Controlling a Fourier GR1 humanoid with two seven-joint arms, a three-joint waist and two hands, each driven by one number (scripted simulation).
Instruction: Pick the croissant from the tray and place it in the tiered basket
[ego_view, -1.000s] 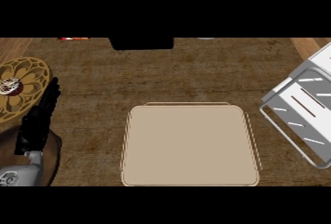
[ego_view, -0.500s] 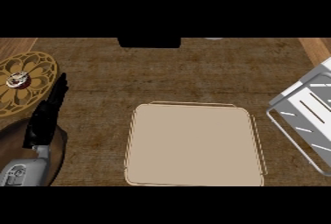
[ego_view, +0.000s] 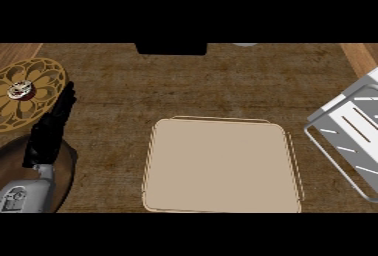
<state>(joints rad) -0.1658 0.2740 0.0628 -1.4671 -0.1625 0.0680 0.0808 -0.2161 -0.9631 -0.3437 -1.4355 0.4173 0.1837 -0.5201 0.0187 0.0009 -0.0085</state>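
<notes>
Brown woven counter surface (ego_view: 221, 80) fills the view. A beige tray (ego_view: 221, 167) with a raised rim is set at centre, its face bare; no croissant is seen on it or anywhere else in view. At the right edge a white wire rack (ego_view: 353, 135) is cut off by the frame. At upper left a gold patterned disc with a small knob at its middle is noted, probably the top of the tiered basket (ego_view: 29, 92), with what may be a darker lower tier showing beneath the forearm, though the steep angle makes this uncertain. The left hand (ego_view: 50, 127) is seen at the left edge, fingers straight and together, pointing up along the basket's side, nothing held; it reads as resting. The right hand is not in view. The croissant's place cannot be told: it lies neither under the left hand nor between that hand and the tray, which stand well apart. Risk judged: a reach toward the tray could close on nothing, since the target is not located. A left-hand move could also brush the basket just beside it, given how near the fingers lie to its rim.
</notes>
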